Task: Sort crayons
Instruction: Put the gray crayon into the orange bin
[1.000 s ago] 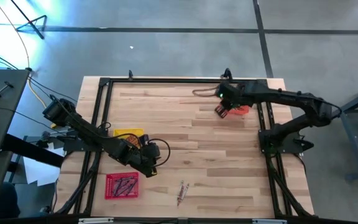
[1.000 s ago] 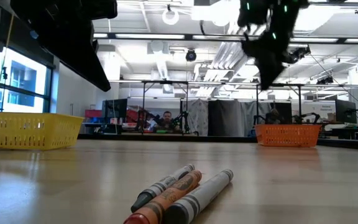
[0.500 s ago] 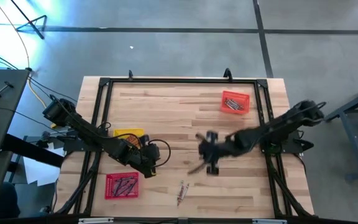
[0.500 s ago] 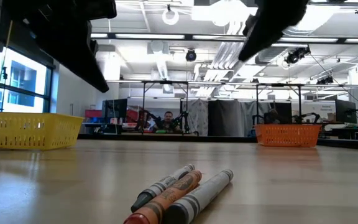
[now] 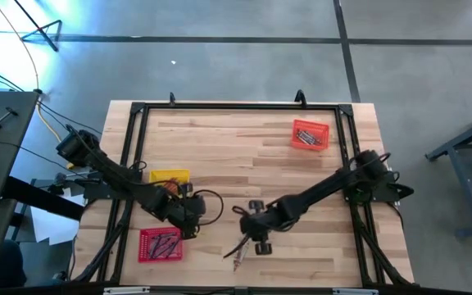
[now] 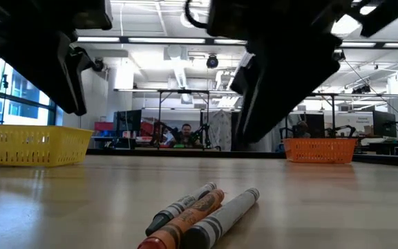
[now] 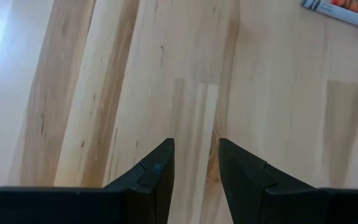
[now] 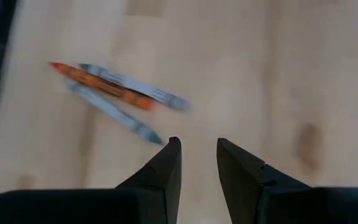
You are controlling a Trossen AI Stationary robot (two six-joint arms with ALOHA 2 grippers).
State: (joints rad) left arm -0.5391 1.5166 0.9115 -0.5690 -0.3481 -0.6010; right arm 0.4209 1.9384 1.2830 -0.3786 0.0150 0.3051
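Observation:
Three crayons [image 5: 238,256], one orange and two grey, lie side by side on the wooden table near its front edge; they also show in the low view [image 6: 200,213] and the right wrist view [image 8: 114,93]. My right gripper [image 5: 248,239] hangs open just above and beside them, with nothing between its fingers [image 8: 197,149]. My left gripper [image 5: 188,229] stands open over bare wood next to the red tray [image 5: 161,244], also with nothing between its fingers [image 7: 196,155]; the same crayons [image 7: 347,11] show at the edge of the left wrist view.
The red tray holds several crayons. A yellow tray [image 5: 169,176] sits behind my left arm. An orange tray [image 5: 310,135] with several crayons stands at the far right. The black frame rails [image 5: 129,164] run along the table's sides. Bare wood lies in the middle.
My right gripper has swept from above the orange tray at the far right toward the table's near edge and left, sinking and rolling, and now hangs over the three loose crayons. My left gripper has tipped a little in place. The crayons have not moved.

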